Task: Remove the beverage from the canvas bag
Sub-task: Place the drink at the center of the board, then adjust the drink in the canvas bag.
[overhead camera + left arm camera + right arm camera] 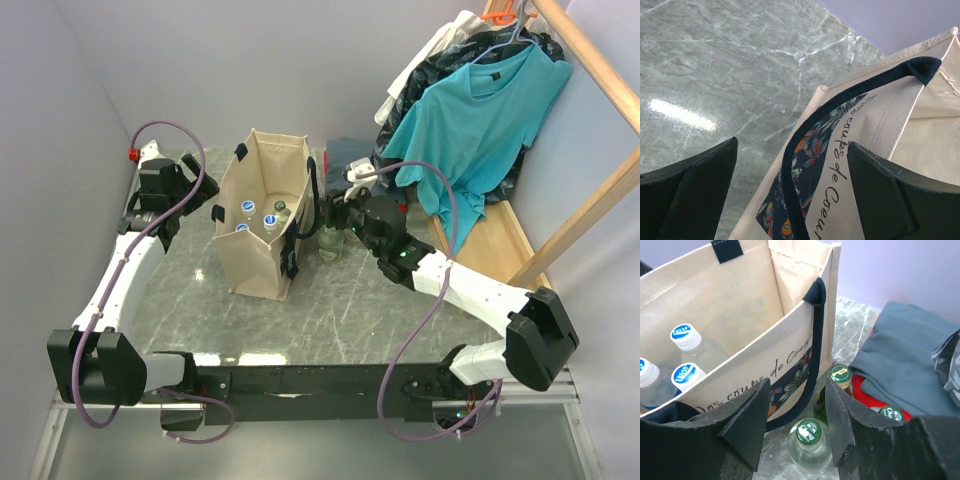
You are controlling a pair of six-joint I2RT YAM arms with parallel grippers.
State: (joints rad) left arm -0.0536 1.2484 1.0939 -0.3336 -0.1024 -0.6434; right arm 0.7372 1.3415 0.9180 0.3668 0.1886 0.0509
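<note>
Three green-capped bottles [810, 432] are standing on the worktop [350, 310] beside the canvas bag [740, 305]. Blue-capped bottles [682, 336] are sitting inside, so unloading looks unfinished. The left jaws and right jaws are both hanging released.

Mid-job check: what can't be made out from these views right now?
Right wrist view: blue-capped clear bottles in the beige canvas bag show only caps and shoulders; the bag wall hides the rest.
Top view: green-capped glass bottles beside the bag sit partly under the right gripper; labels too small.
Left wrist view: the bag's inside is mostly cut off by the frame edge.
</note>
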